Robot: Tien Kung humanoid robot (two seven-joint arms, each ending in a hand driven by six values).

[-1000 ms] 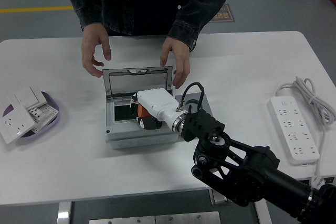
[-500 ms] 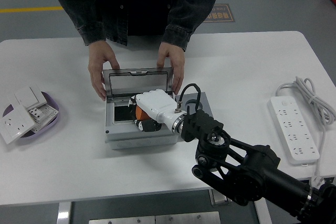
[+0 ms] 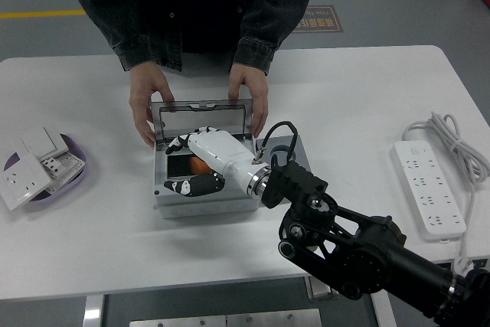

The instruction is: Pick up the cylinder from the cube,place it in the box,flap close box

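Note:
A grey metal box point(image 3: 205, 204) stands at the table's middle with its lid point(image 3: 202, 117) upright at the back. An orange cylinder point(image 3: 198, 166) lies inside the box and shows partly under my palm. My right hand point(image 3: 182, 165) reaches over the box from the lower right, its fingers spread above the opening and its thumb point(image 3: 191, 186) over the front rim; it holds nothing. A person at the far side holds the lid's two side edges with one hand point(image 3: 147, 105) on the left and the other hand point(image 3: 251, 97) on the right.
A purple dish point(image 3: 76, 160) with several white socket plates sits at the left edge. A white power strip point(image 3: 429, 188) with its coiled cable point(image 3: 456, 139) lies at the right. My black forearm point(image 3: 360, 254) crosses the near right of the table.
My right hand's fingers have spread open from around the orange cylinder, which now lies in the box. The person's hands moved in and took hold of the lid's sides.

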